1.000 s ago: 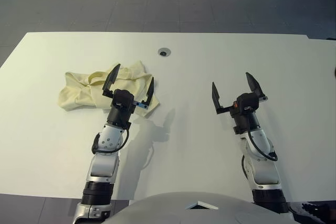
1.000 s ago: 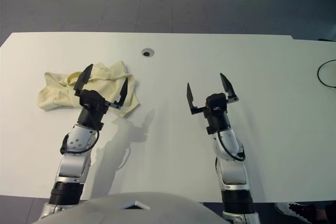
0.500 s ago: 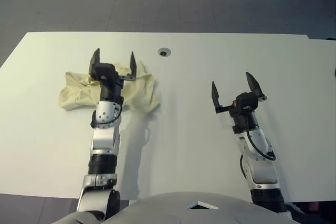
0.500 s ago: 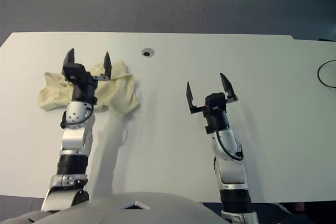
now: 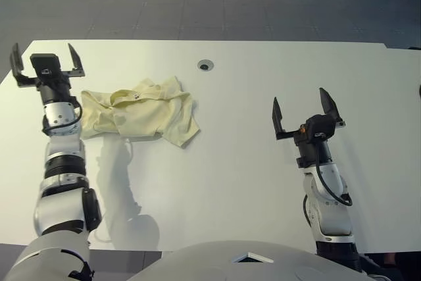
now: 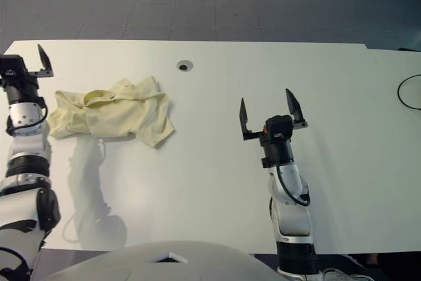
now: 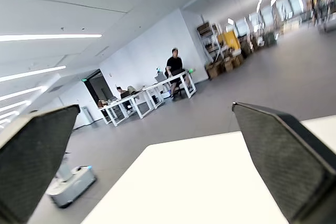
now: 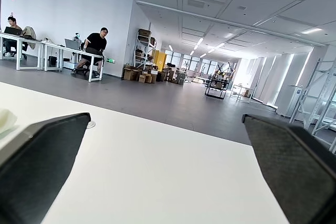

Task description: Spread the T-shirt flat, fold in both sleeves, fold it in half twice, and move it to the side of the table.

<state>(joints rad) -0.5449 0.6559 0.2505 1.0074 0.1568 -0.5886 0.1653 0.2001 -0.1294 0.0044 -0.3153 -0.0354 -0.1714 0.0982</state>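
A pale yellow T-shirt [image 5: 138,113] lies crumpled on the left half of the white table [image 5: 237,182], bunched with folds and one corner pointing toward the table's middle. My left gripper [image 5: 46,64] stands open at the table's left edge, raised and just left of the shirt, holding nothing. My right gripper [image 5: 307,110] is open too, upright over the right half of the table, well apart from the shirt. A small edge of the shirt [image 8: 6,120] shows in the right wrist view.
A round cable hole [image 5: 206,65] sits in the table near its far edge, beyond the shirt. A black cable loop [image 6: 409,93] lies at the right edge. Bare tabletop stretches between the shirt and my right gripper. Grey floor lies beyond the table.
My left arm swung from above the shirt out to the table's left edge, gripper open and empty throughout. The shirt lies uncovered. The right gripper shifted slightly right.
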